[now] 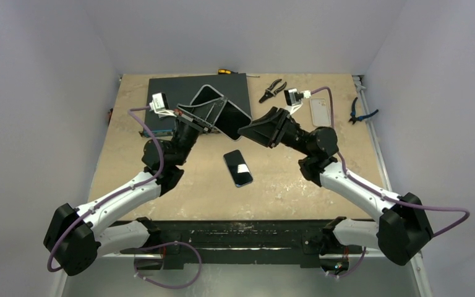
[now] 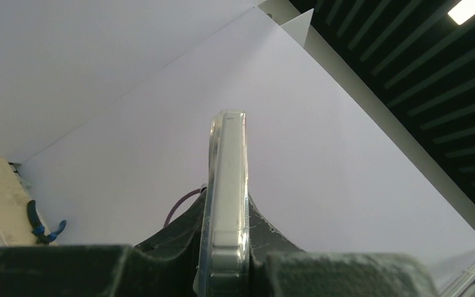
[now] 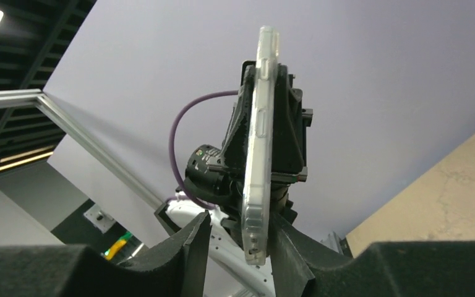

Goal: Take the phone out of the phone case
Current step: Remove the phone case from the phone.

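Observation:
A phone in a clear case (image 1: 222, 110) is held tilted in the air above the table's middle back. My left gripper (image 1: 212, 119) is shut on it. In the left wrist view the case (image 2: 227, 185) stands edge-on, pinched between my left gripper's (image 2: 226, 269) jaws. My right gripper (image 1: 246, 131) is open at the case's right end. In the right wrist view the case (image 3: 261, 142) hangs edge-on, with its lower end between my right gripper's (image 3: 238, 247) jaws. It lies against the right finger (image 3: 287, 247) and apart from the left one.
A second black phone (image 1: 238, 167) lies flat on the table's middle. A dark mat (image 1: 173, 90) lies at the back. An empty clear case (image 1: 320, 111), pliers (image 1: 273, 90), a screwdriver (image 1: 226, 72) and blue-handled pliers (image 1: 362, 112) lie at the back and right.

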Robot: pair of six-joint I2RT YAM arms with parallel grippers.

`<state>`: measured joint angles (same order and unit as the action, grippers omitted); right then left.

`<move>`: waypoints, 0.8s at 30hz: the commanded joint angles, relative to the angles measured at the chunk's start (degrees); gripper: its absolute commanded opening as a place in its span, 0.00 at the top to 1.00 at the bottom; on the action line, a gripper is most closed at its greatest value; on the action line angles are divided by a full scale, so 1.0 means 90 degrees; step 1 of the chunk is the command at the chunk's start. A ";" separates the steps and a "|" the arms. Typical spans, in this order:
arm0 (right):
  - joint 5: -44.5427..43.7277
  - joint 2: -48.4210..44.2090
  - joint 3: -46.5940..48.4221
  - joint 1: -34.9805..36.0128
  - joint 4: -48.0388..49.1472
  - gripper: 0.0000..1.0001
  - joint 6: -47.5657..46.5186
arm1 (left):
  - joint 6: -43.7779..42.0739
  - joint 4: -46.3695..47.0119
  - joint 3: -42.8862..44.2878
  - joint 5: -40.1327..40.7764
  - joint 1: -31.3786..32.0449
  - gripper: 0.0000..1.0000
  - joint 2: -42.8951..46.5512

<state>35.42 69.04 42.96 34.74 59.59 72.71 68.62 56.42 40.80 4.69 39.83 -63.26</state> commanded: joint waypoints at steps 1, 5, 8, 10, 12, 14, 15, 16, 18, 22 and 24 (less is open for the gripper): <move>0.0048 0.0185 0.0611 0.0039 0.0506 0.63 0.0296 | 0.0069 0.0582 0.0140 -0.0041 0.0014 1.00 0.0003; 0.0071 0.0230 0.0723 0.0056 0.0495 0.77 0.0361 | -0.0058 0.0426 0.0205 -0.0050 0.0017 1.00 -0.0059; 0.0039 0.0230 0.0749 0.0056 0.0511 0.80 0.0348 | -0.0153 0.0074 0.0309 -0.0123 0.0013 1.00 -0.0084; 0.0102 0.0305 0.0868 0.0079 0.0364 0.68 0.0304 | -0.0091 0.0152 0.0272 -0.0148 0.0017 1.00 -0.0129; 0.0092 0.0376 0.0913 0.0112 0.0378 0.62 0.0308 | 0.0013 0.0299 0.0229 -0.0163 0.0016 1.00 -0.0185; 0.0078 0.0421 0.0978 0.0147 0.0327 0.64 0.0285 | 0.0043 0.0355 0.0240 -0.0186 0.0014 1.00 -0.0197; 0.0066 0.0432 0.0996 0.0153 0.0305 0.67 0.0273 | 0.0050 0.0352 0.0256 -0.0199 0.0014 1.00 -0.0204; 0.0034 0.0435 0.1005 0.0162 0.0303 0.74 0.0271 | 0.0056 0.0352 0.0282 -0.0221 0.0015 1.00 -0.0216; 0.0025 0.0437 0.1018 0.0163 0.0286 0.87 0.0285 | 0.0061 0.0279 0.0300 -0.0268 0.0016 1.00 -0.0209; 0.0285 0.0318 0.0954 0.0013 0.0379 1.00 0.0471 | -0.0078 -0.0506 0.0390 -0.0282 -0.0042 0.80 0.0080; 0.0416 0.0176 0.0886 -0.0151 0.0340 1.00 0.0582 | -0.0250 -0.0992 0.0426 -0.0373 -0.0158 0.67 0.0336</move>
<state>35.46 73.89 48.07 34.39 56.58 74.06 68.16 55.05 41.76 4.45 39.48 -63.96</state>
